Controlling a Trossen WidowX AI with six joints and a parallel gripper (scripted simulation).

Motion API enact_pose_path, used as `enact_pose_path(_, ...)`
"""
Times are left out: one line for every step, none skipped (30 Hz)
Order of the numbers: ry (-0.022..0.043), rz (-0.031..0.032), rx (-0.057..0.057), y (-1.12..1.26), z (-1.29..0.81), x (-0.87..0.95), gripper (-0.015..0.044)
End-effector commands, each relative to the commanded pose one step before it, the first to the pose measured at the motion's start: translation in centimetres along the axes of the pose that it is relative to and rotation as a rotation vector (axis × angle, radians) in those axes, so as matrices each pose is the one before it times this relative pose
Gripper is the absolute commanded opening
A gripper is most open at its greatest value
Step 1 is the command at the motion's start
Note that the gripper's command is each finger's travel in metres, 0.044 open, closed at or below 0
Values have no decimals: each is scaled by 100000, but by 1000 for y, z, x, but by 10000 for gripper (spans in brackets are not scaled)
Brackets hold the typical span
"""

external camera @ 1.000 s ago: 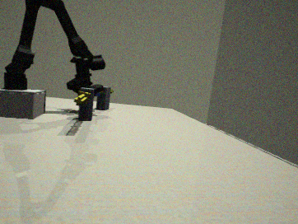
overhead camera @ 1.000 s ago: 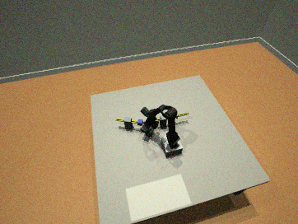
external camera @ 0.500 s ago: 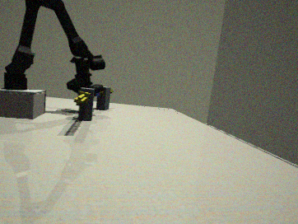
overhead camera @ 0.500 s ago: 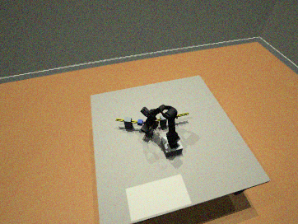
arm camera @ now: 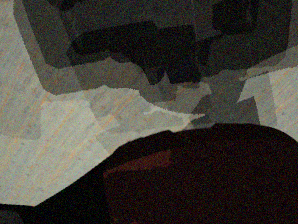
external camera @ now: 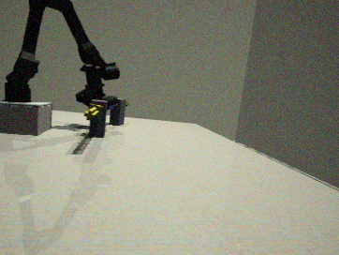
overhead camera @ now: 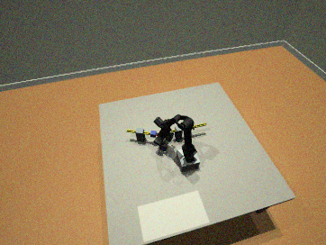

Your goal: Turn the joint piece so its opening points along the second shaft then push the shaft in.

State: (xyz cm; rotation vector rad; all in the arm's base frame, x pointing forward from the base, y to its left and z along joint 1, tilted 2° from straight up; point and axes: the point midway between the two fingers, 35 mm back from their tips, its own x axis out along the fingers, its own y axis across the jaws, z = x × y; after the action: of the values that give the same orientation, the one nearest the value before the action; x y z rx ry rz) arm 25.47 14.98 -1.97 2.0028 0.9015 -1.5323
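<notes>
My gripper (overhead camera: 165, 135) (external camera: 108, 102) points down between the two blocks and is shut on the joint piece. Its fingertips and most of that piece are hidden by the gripper body. A blue part of the joint (overhead camera: 153, 133) shows just left of the gripper in the top view. A yellow-black shaft (overhead camera: 131, 131) passes through the left block (overhead camera: 140, 135) (external camera: 120, 114). The other yellow-black shaft (overhead camera: 201, 125) (external camera: 93, 112) passes through the right block (overhead camera: 178, 135) (external camera: 97, 124). The shafts slant towards each other. Which way the opening points cannot be told.
The arm's base (overhead camera: 189, 165) (external camera: 25, 118) stands on the grey table (overhead camera: 239, 171) (external camera: 211, 187), on the near side of the shafts in the top view. A pale rectangle (overhead camera: 173, 216) lies at the table's front edge. The wrist view shows mostly dark gripper parts and shadows.
</notes>
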Motion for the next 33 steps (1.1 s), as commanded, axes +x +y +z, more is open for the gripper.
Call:
enact_pose_path(0, 0, 0, 0, 0, 0, 156)
enact_pose_path(0, 0, 0, 0, 0, 0, 147)
enact_pose_path(0, 0, 0, 0, 0, 0, 147)
enact_pose_path(0, 0, 0, 0, 0, 0, 147)
enact_pose_path(0, 0, 0, 0, 0, 0, 147)
enact_pose_path(0, 0, 0, 0, 0, 0, 147)
enact_pose_path(0, 0, 0, 0, 0, 0, 147)
enact_pose_path(0, 0, 0, 0, 0, 0, 121)
enact_pose_path(0, 0, 0, 0, 0, 0, 94)
enact_pose_path(0, 0, 0, 0, 0, 0, 68)
enact_pose_path(0, 0, 0, 0, 0, 0, 42)
enact_pose_path(0, 0, 0, 0, 0, 0, 16)
enact_pose_path(0, 0, 0, 0, 0, 0, 0)
enact_pose_path(0, 0, 0, 0, 0, 0, 0)
enact_pose_path(0, 0, 0, 0, 0, 0, 0)
enact_pose_path(0, 0, 0, 0, 0, 0, 0)
enact_pose_path(0, 0, 0, 0, 0, 0, 0)
enact_pose_path(-291, -57, -304, 10, 4, -8, 0)
enact_pose_path(-604, -122, -632, 20, 9, -17, 0)
enact_pose_path(-984, -209, -1029, 32, 13, -31, 0)
enact_pose_path(-1133, -248, -1160, 37, 13, -39, 0)
enact_pose_path(-1464, -321, -1467, 49, 15, -57, 0)
enact_pose_path(-1496, -329, -1499, 50, 15, -63, 0)
enact_pose_path(-1342, -285, -1341, 43, 15, -57, 0)
enact_pose_path(-1603, -322, -1598, 49, 21, -66, 0)
enact_pose_path(-1447, -264, -1440, 45, 19, -58, 0)
enact_pose_path(-1321, -209, -1328, 40, 20, -50, 0)
enact_pose_path(-1291, -178, -1290, 39, 21, -48, 0)
enact_pose_path(-1296, -157, -1306, 40, 22, -47, 0)
enact_pose_path(-1295, -143, -1334, 41, 22, -47, 0)
enact_pose_path(-1283, -136, -1348, 41, 22, -46, 0)
enact_pose_path(-1270, -122, -1322, 40, 22, -46, 0)
enact_pose_path(-1262, -103, -1303, 40, 22, -45, 0)
